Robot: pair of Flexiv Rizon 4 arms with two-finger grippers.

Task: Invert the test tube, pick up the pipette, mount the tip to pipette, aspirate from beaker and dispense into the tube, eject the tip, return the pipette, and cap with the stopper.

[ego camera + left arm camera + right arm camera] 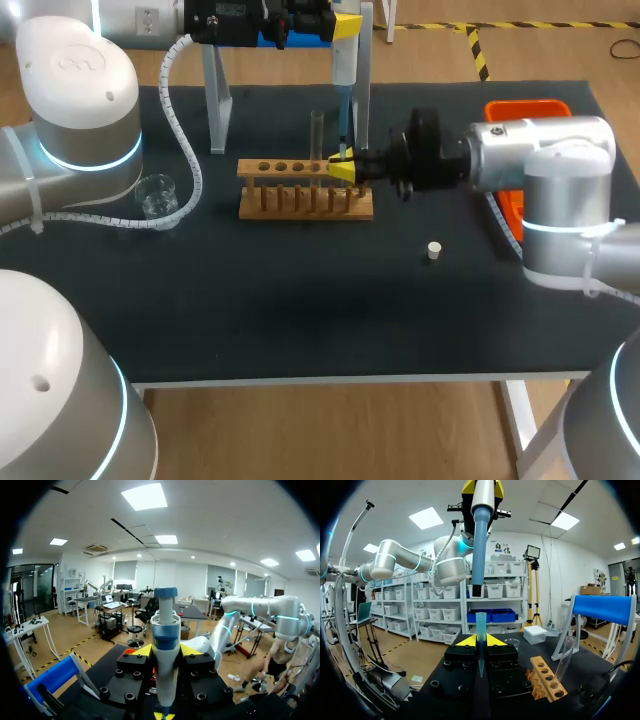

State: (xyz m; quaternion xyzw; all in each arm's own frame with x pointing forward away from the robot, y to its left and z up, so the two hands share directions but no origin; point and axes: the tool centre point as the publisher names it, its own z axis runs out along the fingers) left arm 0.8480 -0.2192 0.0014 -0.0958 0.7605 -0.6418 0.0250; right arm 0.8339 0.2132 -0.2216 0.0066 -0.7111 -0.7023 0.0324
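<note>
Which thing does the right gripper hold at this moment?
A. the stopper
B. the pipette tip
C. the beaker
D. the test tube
B: in the right wrist view the pipette tip stands upright, gripped from two sides by the right gripper, just below the pipette. The stopper lies free on the table, the beaker stands apart, and the test tube is in the rack.

left hand [346, 26] raised at rear, fingers clamped | right hand [343, 168] low, horizontal, fingers clamped
</note>
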